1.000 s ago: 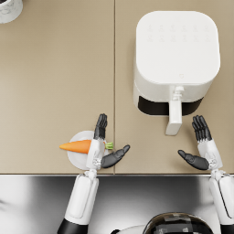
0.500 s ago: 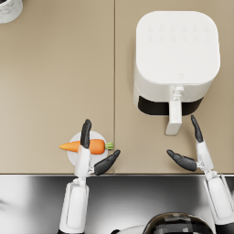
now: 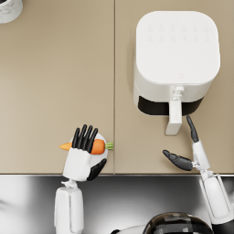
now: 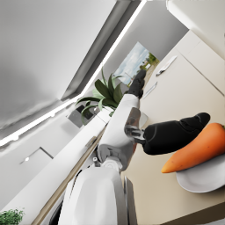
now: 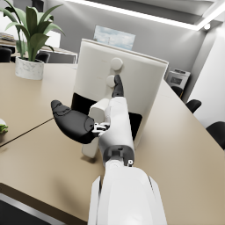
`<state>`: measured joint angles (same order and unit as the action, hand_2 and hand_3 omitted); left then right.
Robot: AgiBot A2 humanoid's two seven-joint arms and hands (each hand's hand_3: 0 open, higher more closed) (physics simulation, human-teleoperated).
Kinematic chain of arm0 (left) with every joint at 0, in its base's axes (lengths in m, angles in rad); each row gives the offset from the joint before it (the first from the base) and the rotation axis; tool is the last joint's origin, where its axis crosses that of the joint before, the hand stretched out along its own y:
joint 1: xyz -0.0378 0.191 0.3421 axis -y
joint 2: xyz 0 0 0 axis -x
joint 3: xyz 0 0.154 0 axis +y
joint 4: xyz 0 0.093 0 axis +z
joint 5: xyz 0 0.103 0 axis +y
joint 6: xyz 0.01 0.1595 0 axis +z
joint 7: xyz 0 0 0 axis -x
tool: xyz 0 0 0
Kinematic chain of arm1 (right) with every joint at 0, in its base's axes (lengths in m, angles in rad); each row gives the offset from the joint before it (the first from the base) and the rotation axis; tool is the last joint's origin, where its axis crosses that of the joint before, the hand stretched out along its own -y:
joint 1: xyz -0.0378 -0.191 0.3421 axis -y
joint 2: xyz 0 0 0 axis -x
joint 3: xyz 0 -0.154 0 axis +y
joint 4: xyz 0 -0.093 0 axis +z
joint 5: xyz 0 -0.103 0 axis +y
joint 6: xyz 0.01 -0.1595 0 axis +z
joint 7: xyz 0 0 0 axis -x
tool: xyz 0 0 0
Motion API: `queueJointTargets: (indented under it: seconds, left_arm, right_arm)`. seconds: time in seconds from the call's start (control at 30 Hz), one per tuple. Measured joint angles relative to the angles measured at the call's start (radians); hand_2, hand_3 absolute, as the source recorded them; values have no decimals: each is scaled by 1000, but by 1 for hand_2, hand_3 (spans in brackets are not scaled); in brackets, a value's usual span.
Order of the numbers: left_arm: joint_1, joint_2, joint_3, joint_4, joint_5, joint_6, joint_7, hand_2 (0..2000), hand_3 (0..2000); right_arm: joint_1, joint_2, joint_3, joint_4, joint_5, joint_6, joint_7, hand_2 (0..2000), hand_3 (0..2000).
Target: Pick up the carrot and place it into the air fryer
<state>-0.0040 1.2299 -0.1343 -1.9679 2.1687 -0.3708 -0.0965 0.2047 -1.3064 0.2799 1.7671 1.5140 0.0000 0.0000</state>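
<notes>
An orange carrot (image 3: pixel 99 146) with a green stub lies on a small white plate (image 3: pixel 104 156) near the table's front edge. My left hand (image 3: pixel 82 157) hovers over it, its straight fingers (image 3: pixel 85 138) crossing the carrot's middle and hiding part of it. In the left wrist view the thumb (image 4: pixel 176 134) lies right against the carrot (image 4: pixel 200 147) above the plate (image 4: pixel 202 178), and the fingers are not wrapped around it. The white air fryer (image 3: pixel 176 59) stands at the back right, handle (image 3: pixel 173 116) toward me. My right hand (image 3: pixel 193 151) is open just below and right of the handle.
A white plant pot (image 3: pixel 9 9) sits at the far left corner; in the right wrist view it shows as a potted plant (image 5: pixel 30 39) left of the air fryer (image 5: pixel 118 83). A seam (image 3: pixel 114 68) runs down the tabletop. The table's front edge (image 3: pixel 137 173) lies beneath both wrists.
My left hand has shifted left until its fingers lie across the carrot. My right hand has turned edge-on, thumb out to the left, and sits slightly further left, nearer the fryer handle.
</notes>
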Motion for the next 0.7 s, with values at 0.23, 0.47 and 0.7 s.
queueJointTargets:
  seconds: [0.23,0.47,0.7]
  left_arm:
    - [34,-4,1,15,319,-122,-32,0,0]
    - [77,3,91,176,574,-146,-32,0,0]
    - [120,9,157,302,612,-73,-28,0,0]
  right_arm:
    - [-1,-16,1,-5,0,0,0,0,0]
    - [14,-40,-13,-12,0,0,0,0,0]
    - [46,-71,-25,-36,0,0,0,0,0]
